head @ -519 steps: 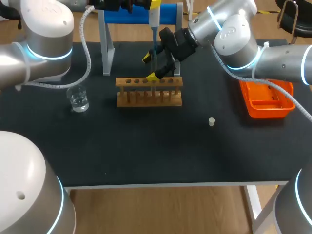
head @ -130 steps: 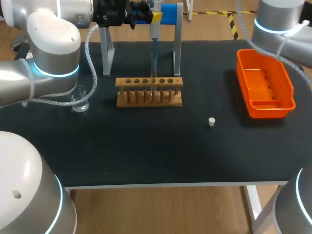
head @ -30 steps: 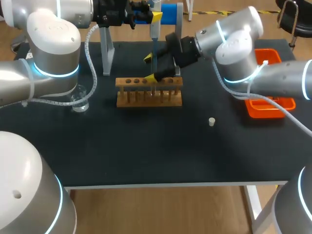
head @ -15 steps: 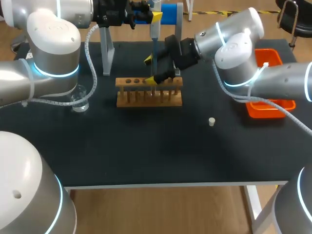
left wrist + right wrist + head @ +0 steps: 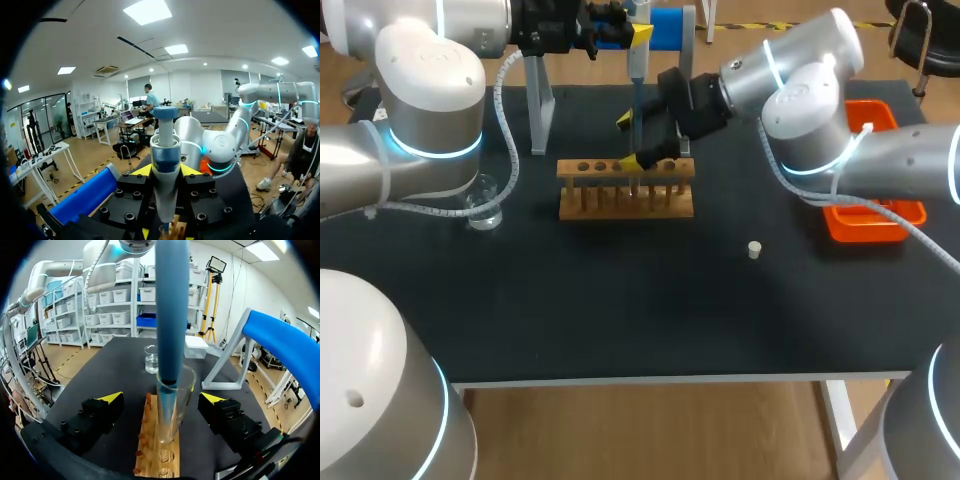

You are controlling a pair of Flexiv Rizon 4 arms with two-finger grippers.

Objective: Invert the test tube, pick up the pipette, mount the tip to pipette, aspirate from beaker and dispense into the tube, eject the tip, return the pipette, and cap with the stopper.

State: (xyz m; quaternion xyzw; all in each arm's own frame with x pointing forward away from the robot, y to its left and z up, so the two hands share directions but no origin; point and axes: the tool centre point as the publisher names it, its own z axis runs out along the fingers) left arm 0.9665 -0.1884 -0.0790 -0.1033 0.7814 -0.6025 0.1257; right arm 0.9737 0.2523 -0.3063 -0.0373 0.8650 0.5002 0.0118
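Note:
My left gripper [image 5: 632,30] [image 5: 165,172] is shut on the blue-and-white pipette [image 5: 636,62] [image 5: 164,160], held upright over the wooden rack [image 5: 625,190]. The pipette shaft [image 5: 171,310] reaches down into the mouth of the clear test tube [image 5: 172,405], which stands in the rack [image 5: 157,450]. My right gripper [image 5: 635,140] [image 5: 161,399] is open, one yellow tip on each side of the tube, neither touching it. A glass beaker [image 5: 482,207] [image 5: 151,359] with liquid stands left of the rack. The small white stopper [image 5: 754,250] lies on the mat to the rack's right.
An orange tray [image 5: 865,222] sits at the table's right, partly behind my right arm. The blue pipette stand [image 5: 665,28] [image 5: 280,345] rises just behind the rack. The black mat in front of the rack is bare.
My right gripper has shifted slightly at the rack, still open around the tube. The left arm and pipette have not moved.

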